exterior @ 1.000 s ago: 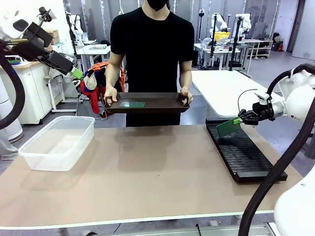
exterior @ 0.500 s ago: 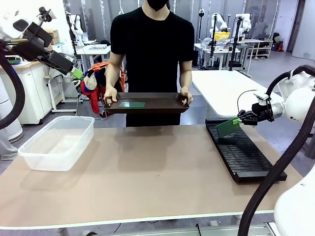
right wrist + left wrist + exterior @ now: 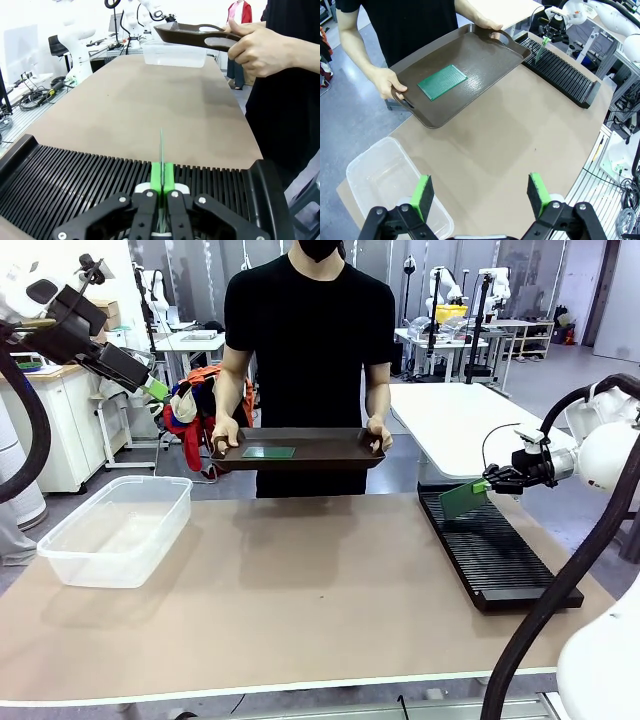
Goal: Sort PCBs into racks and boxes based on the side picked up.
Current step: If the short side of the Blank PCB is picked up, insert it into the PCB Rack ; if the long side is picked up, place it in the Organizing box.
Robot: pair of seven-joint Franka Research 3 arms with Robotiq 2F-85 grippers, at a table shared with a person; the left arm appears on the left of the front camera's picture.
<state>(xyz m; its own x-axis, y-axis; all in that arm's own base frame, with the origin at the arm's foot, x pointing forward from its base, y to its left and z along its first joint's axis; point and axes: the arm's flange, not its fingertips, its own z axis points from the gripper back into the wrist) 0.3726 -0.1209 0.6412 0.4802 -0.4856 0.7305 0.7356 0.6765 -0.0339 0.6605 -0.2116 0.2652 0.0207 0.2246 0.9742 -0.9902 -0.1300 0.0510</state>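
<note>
Two PCBs show from the front: one PCB [image 3: 463,500] is pinched by the right claw [image 3: 487,483] just above the far end of the rack [image 3: 497,558]. The other PCB [image 3: 268,452] lies flat on the person's tray [image 3: 300,462], well left of the rack.

Left wrist: the left claw [image 3: 480,189] is spread and empty, far from the rack.

Right wrist: the pads [image 3: 156,176] press the board's near edge, and it stands upright over the slots. It looks thin, stiff, light and probably slick-faced, so it is best held squarely by an edge; a tilt would likely jam it.
</note>
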